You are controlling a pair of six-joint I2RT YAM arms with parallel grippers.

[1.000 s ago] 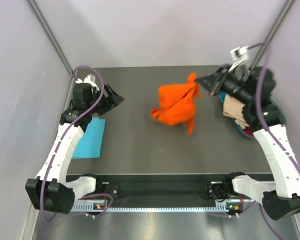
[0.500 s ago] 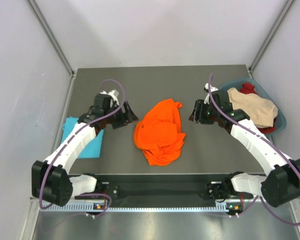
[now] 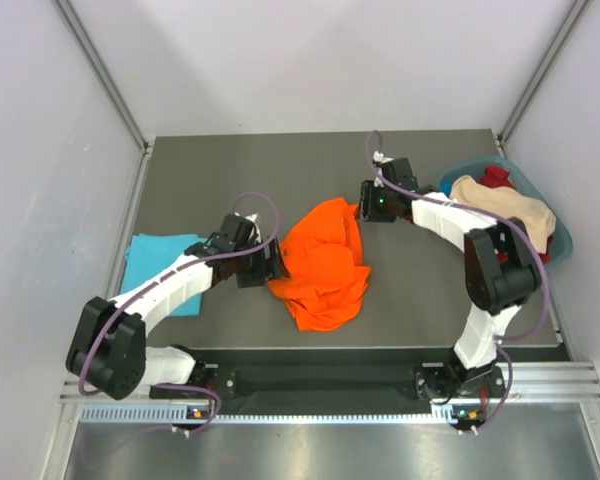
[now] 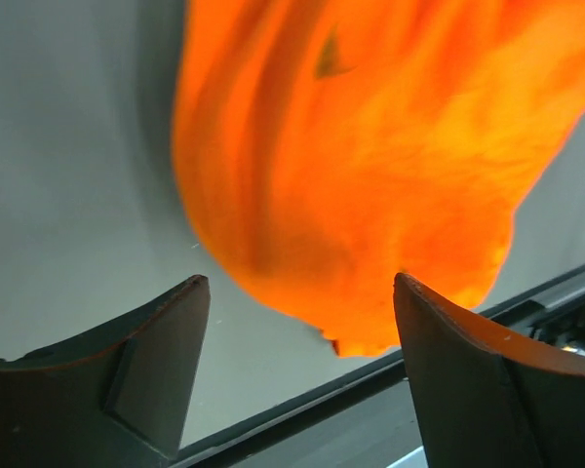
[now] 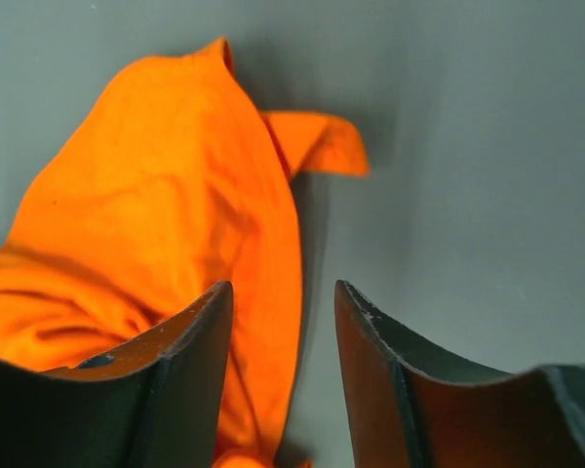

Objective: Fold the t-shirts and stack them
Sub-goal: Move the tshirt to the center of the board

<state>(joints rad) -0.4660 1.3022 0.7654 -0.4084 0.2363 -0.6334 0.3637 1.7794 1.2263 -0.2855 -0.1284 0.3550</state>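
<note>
Even diffuse overhead light, top view bright and sharp, soft faint shadows on matte grey worktop (image 3: pixel 230 170), left wrist view blurred, orange shirt (image 4: pixel 370 166) oversaturated and glowing, left pincer (image 4: pixel 299 281) dark, soft-edged, right wrist view clearer, dim shadow along shirt edge

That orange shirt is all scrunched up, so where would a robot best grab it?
Probably by its loose edges, not the bunched middle, where several layers would come up together. On the orange shirt, the small flap poking out at the far corner suits the right hand, coming from the right; the left hand can pinch the left edge from its side.
</note>
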